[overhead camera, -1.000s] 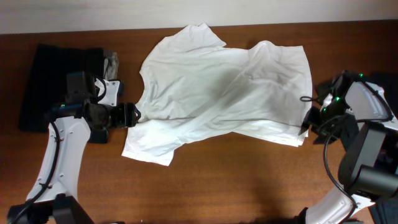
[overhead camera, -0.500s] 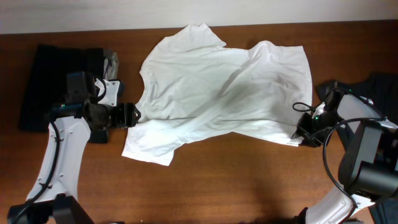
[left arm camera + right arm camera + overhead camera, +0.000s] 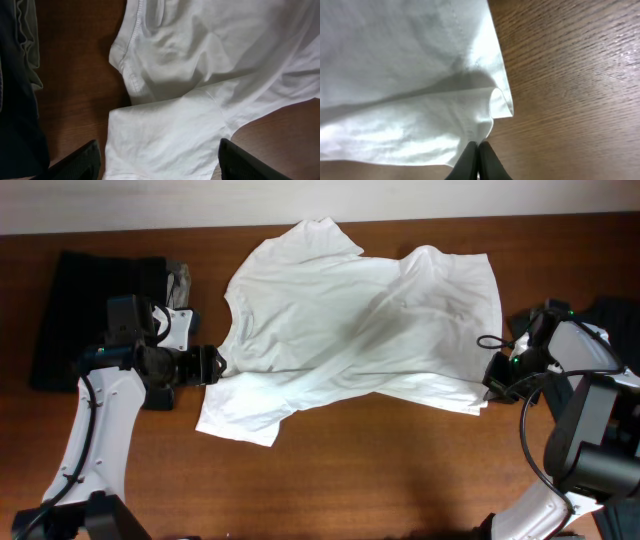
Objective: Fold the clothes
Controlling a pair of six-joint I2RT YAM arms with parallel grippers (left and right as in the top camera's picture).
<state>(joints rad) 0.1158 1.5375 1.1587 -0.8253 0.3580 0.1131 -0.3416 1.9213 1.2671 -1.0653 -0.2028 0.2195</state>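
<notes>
The right gripper (image 3: 478, 146) is clenched, its fingers pressed flat together on the corner hem of the white T-shirt (image 3: 395, 65). Seen from overhead, the shirt (image 3: 350, 330) spreads from there toward ten o'clock, rumpled, across the wooden table (image 3: 380, 470). The left gripper (image 3: 160, 167) stands released, its fingers (image 3: 82, 160) wide apart over a sleeve that lies flat between them. From this gripper the shirt's body runs toward two o'clock. A pile of dark garments (image 3: 85, 310) lies at ten o'clock from it, apart from the shirt.
</notes>
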